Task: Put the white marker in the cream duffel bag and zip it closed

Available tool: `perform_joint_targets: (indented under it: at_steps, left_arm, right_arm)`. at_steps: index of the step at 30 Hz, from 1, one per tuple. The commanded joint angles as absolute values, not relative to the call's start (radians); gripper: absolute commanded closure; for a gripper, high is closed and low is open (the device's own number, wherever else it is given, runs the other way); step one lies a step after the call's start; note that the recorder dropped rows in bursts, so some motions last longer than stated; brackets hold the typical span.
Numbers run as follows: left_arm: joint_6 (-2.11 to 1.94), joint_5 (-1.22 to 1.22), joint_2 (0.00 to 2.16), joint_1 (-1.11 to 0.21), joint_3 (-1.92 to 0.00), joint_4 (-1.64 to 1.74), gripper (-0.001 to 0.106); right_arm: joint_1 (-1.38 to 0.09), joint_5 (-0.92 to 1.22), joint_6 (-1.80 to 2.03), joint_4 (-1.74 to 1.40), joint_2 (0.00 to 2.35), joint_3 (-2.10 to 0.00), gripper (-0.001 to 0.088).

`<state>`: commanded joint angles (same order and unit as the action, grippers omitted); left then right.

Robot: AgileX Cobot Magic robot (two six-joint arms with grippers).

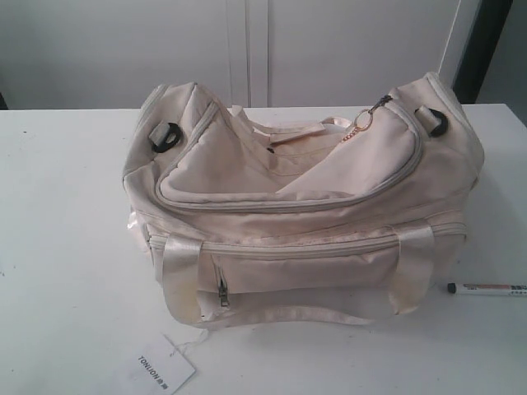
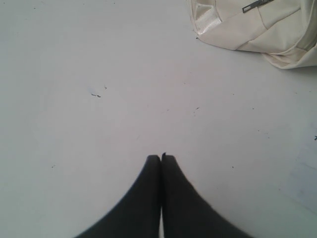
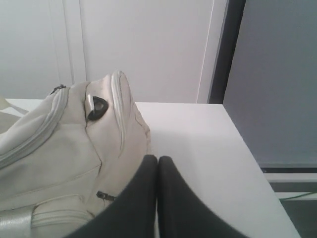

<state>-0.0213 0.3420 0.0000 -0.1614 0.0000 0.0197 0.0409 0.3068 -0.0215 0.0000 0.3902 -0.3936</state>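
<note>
You had your right gripper point(image 3: 157, 157) pinched closed on nothing just beside the end of the cream duffel bag point(image 3: 59, 134), and your left gripper point(image 2: 161, 156) likewise closed and empty farther off, presumably because the white marker point(image 1: 486, 289) lay unpicked on the table point(image 1: 66, 247) beyond that same end.

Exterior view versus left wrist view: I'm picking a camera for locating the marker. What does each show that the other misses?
Only the exterior view: the thin white marker with a black cap, lying on the white table to the right of the cream fabric duffel bag, plus the gold ring zipper pull and the white hang tag. Only the left wrist view: the left gripper, shut, over the table. Both: the bag, just a corner in the wrist view, and the table.
</note>
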Motion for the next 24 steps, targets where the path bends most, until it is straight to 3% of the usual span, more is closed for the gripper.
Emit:
perform_joint_targets:
  at_steps: [24]
  left_arm:
    - [-0.021, 0.342, 0.0, -0.161, 0.0, 0.02, 0.105]
  right_arm:
    - [0.041, 0.58, -0.022, 0.0, 0.527, -0.554, 0.0868]
